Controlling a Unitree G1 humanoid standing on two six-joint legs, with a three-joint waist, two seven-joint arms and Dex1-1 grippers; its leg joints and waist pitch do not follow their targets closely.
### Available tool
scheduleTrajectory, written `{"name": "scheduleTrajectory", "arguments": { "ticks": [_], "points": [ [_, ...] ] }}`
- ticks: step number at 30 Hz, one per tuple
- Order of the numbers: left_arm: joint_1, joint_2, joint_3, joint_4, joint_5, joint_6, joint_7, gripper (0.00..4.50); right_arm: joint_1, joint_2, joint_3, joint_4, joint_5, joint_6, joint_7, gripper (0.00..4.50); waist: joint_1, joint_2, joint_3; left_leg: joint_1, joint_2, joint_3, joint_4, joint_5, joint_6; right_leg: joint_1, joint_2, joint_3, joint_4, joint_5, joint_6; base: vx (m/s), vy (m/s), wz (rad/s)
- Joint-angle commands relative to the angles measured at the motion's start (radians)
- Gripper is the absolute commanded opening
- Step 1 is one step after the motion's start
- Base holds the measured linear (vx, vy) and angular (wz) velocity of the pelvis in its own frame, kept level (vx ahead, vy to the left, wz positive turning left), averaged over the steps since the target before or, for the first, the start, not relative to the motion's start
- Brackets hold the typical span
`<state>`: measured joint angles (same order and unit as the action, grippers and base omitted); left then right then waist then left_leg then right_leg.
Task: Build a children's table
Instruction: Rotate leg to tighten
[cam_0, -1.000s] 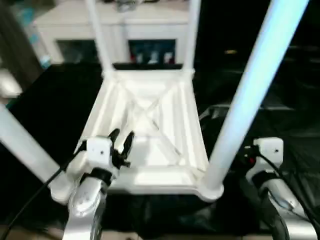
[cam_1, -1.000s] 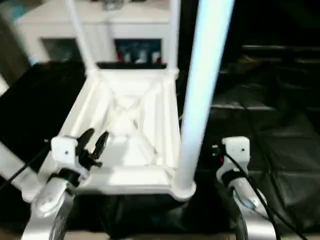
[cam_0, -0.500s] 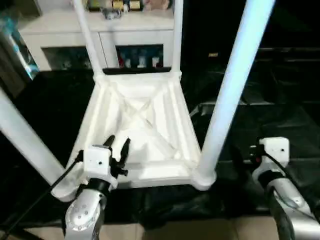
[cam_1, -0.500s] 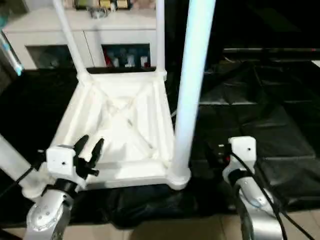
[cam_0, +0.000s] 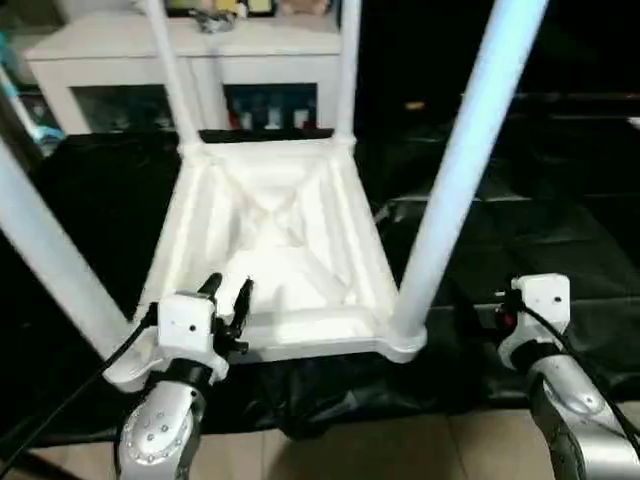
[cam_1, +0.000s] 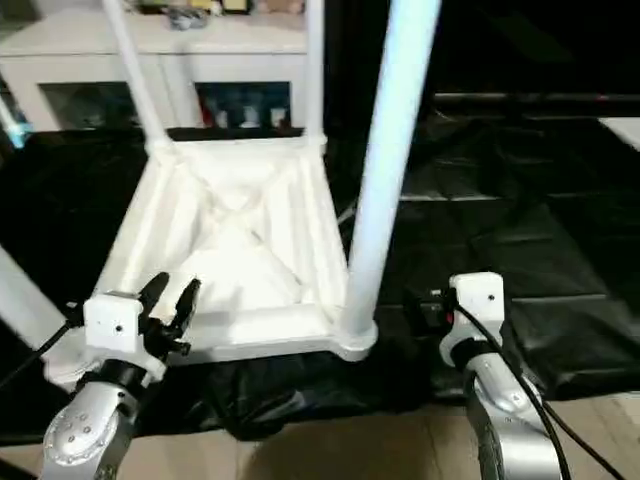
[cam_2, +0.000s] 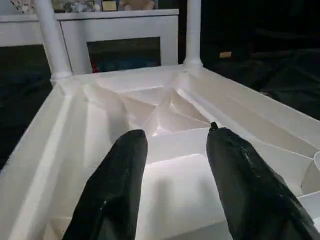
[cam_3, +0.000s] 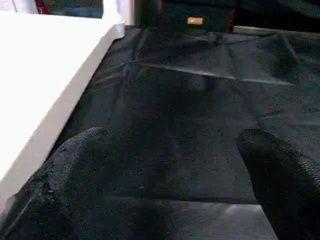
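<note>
The children's table (cam_0: 270, 230) lies upside down on the black cloth, its ribbed underside facing up. Its white legs stand in the corner sockets: the near right leg (cam_0: 450, 190), the near left leg (cam_0: 50, 260) and two far legs (cam_0: 170, 70). My left gripper (cam_0: 228, 288) hovers over the table's near edge, close to the near left corner. In the left wrist view its fingers (cam_2: 125, 170) are apart with nothing between them. My right gripper (cam_3: 175, 135) is open wide over bare cloth, just right of the near right corner socket (cam_0: 405, 340).
A white glass-door cabinet (cam_0: 180, 60) stands behind the black-draped table (cam_0: 560, 220). The cloth hangs over the front edge, with tan floor (cam_0: 380, 450) below. Black cables run along both forearms.
The whole picture has shifted as the head camera moved. Both grippers have moved back a little along the table, and their jaws stand as before.
</note>
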<state>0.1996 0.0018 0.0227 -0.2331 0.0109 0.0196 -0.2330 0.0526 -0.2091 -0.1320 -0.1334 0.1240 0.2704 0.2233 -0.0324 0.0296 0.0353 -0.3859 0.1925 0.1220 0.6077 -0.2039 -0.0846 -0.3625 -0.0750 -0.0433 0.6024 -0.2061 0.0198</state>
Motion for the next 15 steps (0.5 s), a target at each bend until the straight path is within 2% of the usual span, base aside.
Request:
{"name": "scheduleTrajectory", "arguments": {
  "ticks": [1, 2, 3, 4, 5, 6, 7, 8, 9, 10, 11, 12, 13, 14, 15],
  "points": [
    [0.011, 0.006, -0.011, -0.026, 0.01, -0.011, 0.014, 2.26, 0.002, -0.007, -0.001, 0.011, 0.001, -0.003, 0.003, 4.5, 0.013, -0.017, -0.037, -0.017, -0.004, 0.014, -0.078, -0.364, 0.055, 0.017, -0.079, 0.04, -0.113, -0.508, -0.081, 0.0, 0.0, 0.0],
    [0.014, 0.008, -0.013, -0.027, 0.011, -0.019, 0.016, 2.26, 0.001, -0.008, -0.001, 0.012, 0.002, -0.003, 0.004, 4.5, 0.03, -0.025, -0.039, -0.031, -0.003, 0.016, -0.064, -0.268, 0.088, 0.019, -0.103, 0.061, -0.132, -0.629, -0.03, 0.013, -0.054, -0.12],
    [0.017, 0.002, -0.012, -0.029, -0.006, 0.004, 0.016, 2.26, 0.0, -0.009, -0.001, 0.013, 0.002, -0.003, 0.007, 4.5, 0.043, -0.029, -0.048, -0.036, 0.002, 0.012, -0.057, -0.182, 0.123, 0.021, -0.116, 0.073, -0.13, -0.626, -0.022, 0.0, 0.0, 0.0],
    [0.019, -0.005, -0.008, -0.03, -0.026, 0.021, 0.014, 2.26, -0.001, -0.01, -0.002, 0.015, 0.003, -0.002, 0.008, 4.5, 0.046, -0.023, -0.05, -0.038, 0.007, 0.011, -0.061, -0.145, 0.135, 0.021, -0.109, 0.069, -0.123, -0.572, -0.036, 0.0, 0.0, 0.0],
    [0.021, -0.008, -0.006, -0.031, -0.036, 0.03, 0.014, 2.26, -0.002, -0.011, -0.002, 0.017, 0.002, -0.003, 0.01, 4.5, 0.052, -0.023, -0.052, -0.039, 0.006, 0.02, -0.062, -0.099, 0.171, 0.018, -0.096, 0.061, -0.112, -0.437, -0.076, 0.0, 0.0, 0.0],
    [0.024, -0.006, -0.008, -0.034, -0.031, 0.027, 0.016, 2.26, -0.003, -0.014, -0.001, 0.021, 0.001, -0.004, 0.013, 4.5, 0.053, -0.021, -0.05, -0.034, 0.008, 0.023, -0.067, -0.099, 0.186, 0.014, -0.088, 0.055, -0.11, -0.388, -0.099, 0.0, 0.0, 0.0],
    [0.028, 0.001, -0.013, -0.039, -0.017, 0.007, 0.017, 2.26, -0.005, -0.016, 0.001, 0.023, -0.001, -0.006, 0.015, 4.5, 0.055, -0.019, -0.049, -0.026, 0.009, 0.031, -0.066, -0.118, 0.212, 0.009, -0.079, 0.051, -0.105, -0.312, -0.136, 0.0, 0.0, 0.0],
    [0.029, 0.004, -0.015, -0.041, -0.013, -0.002, 0.017, 2.26, -0.005, -0.016, 0.002, 0.024, -0.001, -0.006, 0.016, 4.5, 0.064, -0.023, -0.051, -0.028, 0.0, 0.042, -0.049, -0.136, 0.257, 0.016, -0.102, 0.064, -0.112, -0.29, -0.142, 0.038, 0.068, 0.05],
    [0.034, 0.018, -0.026, -0.049, 0.025, -0.028, 0.026, 2.26, -0.007, -0.015, 0.006, 0.026, -0.001, -0.007, 0.017, 4.5, 0.079, -0.026, -0.053, -0.029, 0.007, 0.036, -0.027, -0.128, 0.292, 0.02, -0.141, 0.087, -0.125, -0.305, -0.14, 0.038, 0.068, 0.05],
    [0.036, 0.022, -0.03, -0.052, 0.037, -0.035, 0.028, 2.26, -0.007, -0.015, 0.007, 0.027, -0.001, -0.008, 0.018, 4.5, 0.086, -0.021, -0.054, -0.03, 0.016, 0.03, -0.034, -0.107, 0.298, 0.022, -0.138, 0.083, -0.12, -0.301, -0.142, 0.033, 0.103, 0.05],
    [0.038, 0.024, -0.032, -0.053, 0.041, -0.038, 0.028, 2.26, -0.008, -0.015, 0.009, 0.028, -0.001, -0.009, 0.019, 4.5, 0.084, -0.008, -0.055, -0.007, 0.026, 0.035, -0.068, -0.082, 0.294, 0.004, -0.073, 0.046, -0.097, -0.255, -0.157, 0.028, 0.115, 0.05],
    [0.039, 0.022, -0.032, -0.054, 0.035, -0.029, 0.025, 2.26, -0.008, -0.015, 0.01, 0.028, -0.001, -0.01, 0.019, 4.5, 0.074, 0.005, -0.059, 0.025, 0.047, 0.013, -0.083, -0.043, 0.245, -0.007, -0.012, 0.018, -0.062, -0.114, -0.161, 0.028, 0.115, 0.05],
    [0.042, 0.011, -0.027, -0.053, 0.01, -0.008, 0.023, 2.26, -0.008, -0.015, 0.012, 0.03, -0.001, -0.011, 0.019, 4.5, 0.074, 0.009, -0.059, 0.028, 0.059, 0.005, -0.088, -0.048, 0.19, -0.003, -0.006, 0.017, -0.054, -0.058, -0.156, 0.018, 0.111, 0.06],
    [0.042, 0.009, -0.026, -0.052, 0.002, -0.006, 0.022, 2.26, -0.009, -0.014, 0.013, 0.03, 0.0, -0.012, 0.019, 4.5, 0.066, 0.023, -0.054, 0.042, 0.108, -0.033, -0.126, -0.132, 0.056, -0.007, 0.021, 0.0, -0.023, -0.013, -0.157, 0.004, 0.096, 0.06],
    [0.041, 0.005, -0.023, -0.049, -0.015, 0.003, 0.018, 2.26, -0.009, -0.014, 0.014, 0.032, -0.001, -0.013, 0.02, 4.5, 0.051, 0.033, -0.05, 0.056, 0.169, -0.07, -0.165, -0.175, 0.002, -0.026, 0.022, -0.012, 0.019, -0.035, -0.14, 0.004, 0.096, 0.06]
  ]
}}
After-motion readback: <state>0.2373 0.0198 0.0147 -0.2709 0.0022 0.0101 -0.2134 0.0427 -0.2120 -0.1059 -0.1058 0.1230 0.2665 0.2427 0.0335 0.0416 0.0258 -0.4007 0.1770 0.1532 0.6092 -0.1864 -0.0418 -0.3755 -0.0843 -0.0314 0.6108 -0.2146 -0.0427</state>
